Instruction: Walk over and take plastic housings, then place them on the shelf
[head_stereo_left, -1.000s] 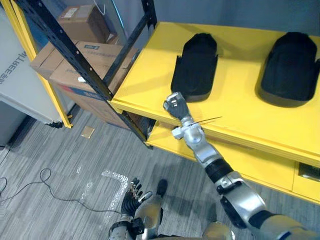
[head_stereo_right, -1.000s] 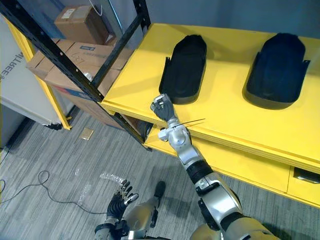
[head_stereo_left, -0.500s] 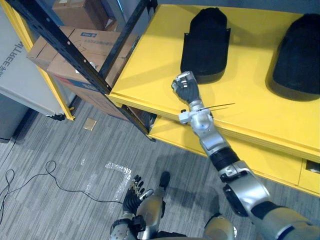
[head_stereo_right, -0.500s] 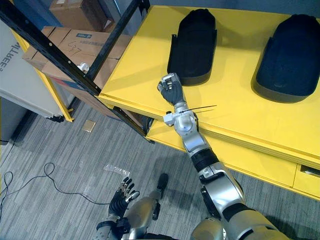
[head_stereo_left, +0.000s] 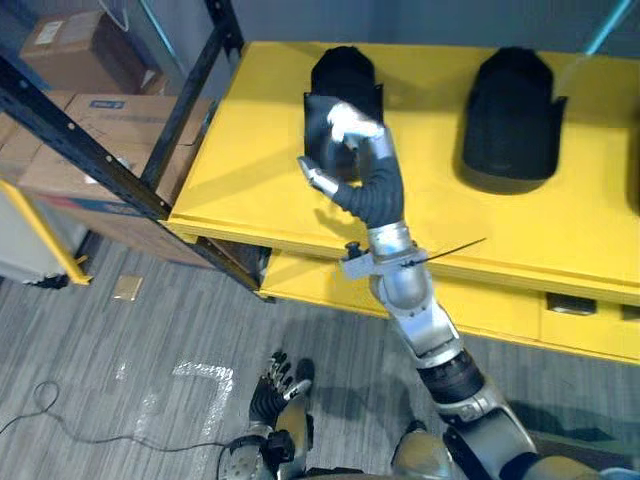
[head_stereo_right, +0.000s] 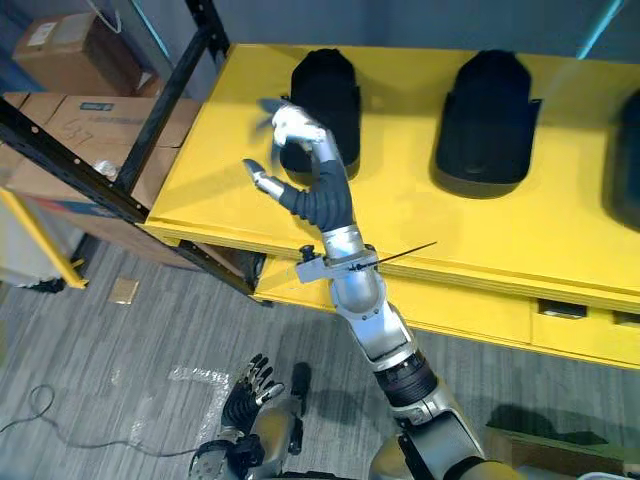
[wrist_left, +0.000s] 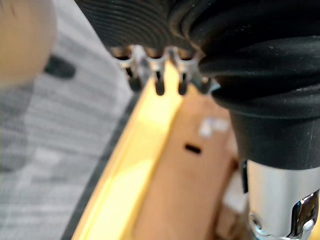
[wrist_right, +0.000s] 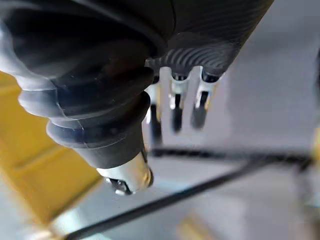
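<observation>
The labels (head_stereo_left: 46, 30) on the cardboard boxes (head_stereo_left: 75, 55) are too small to read.

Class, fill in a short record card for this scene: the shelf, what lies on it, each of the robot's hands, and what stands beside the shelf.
Shelf: yellow shelf in a black frame
On it: left housing, second housing, and a third housing cut off at the edge, all black and lying apart
Right hand: right hand above the shelf's front, before the left housing, fingers open, holding nothing
Left hand: left hand low over the grey floor, fingers relaxed
Beside the shelf: cardboard boxes
</observation>
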